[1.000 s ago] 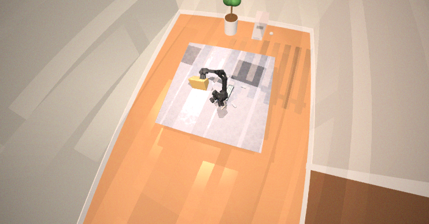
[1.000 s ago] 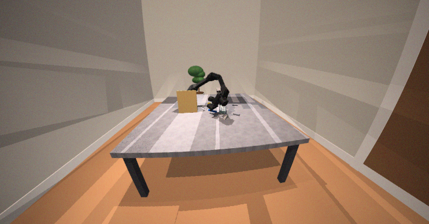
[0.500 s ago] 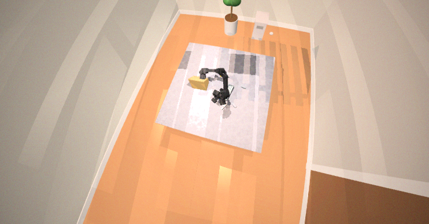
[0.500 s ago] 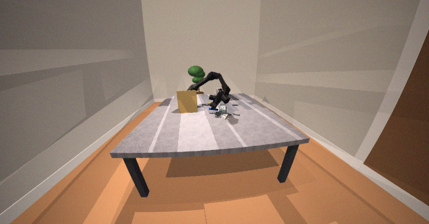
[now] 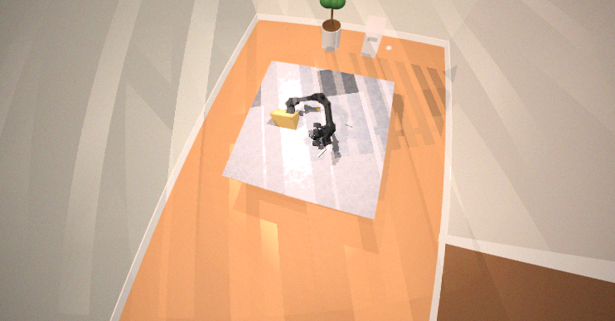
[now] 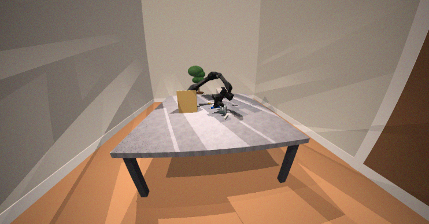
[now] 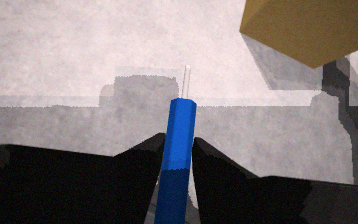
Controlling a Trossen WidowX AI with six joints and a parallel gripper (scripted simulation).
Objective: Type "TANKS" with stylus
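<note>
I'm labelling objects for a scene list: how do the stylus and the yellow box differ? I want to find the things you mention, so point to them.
The stylus [image 7: 181, 132] is blue with a pale tip; the box [image 5: 284, 119] [image 6: 187, 101] [image 7: 313, 30] is plain yellow. The stylus is slim, the box broad and blocky. The stylus is gripped by the end effector [image 7: 179, 139]; the box stands on the table.
</note>
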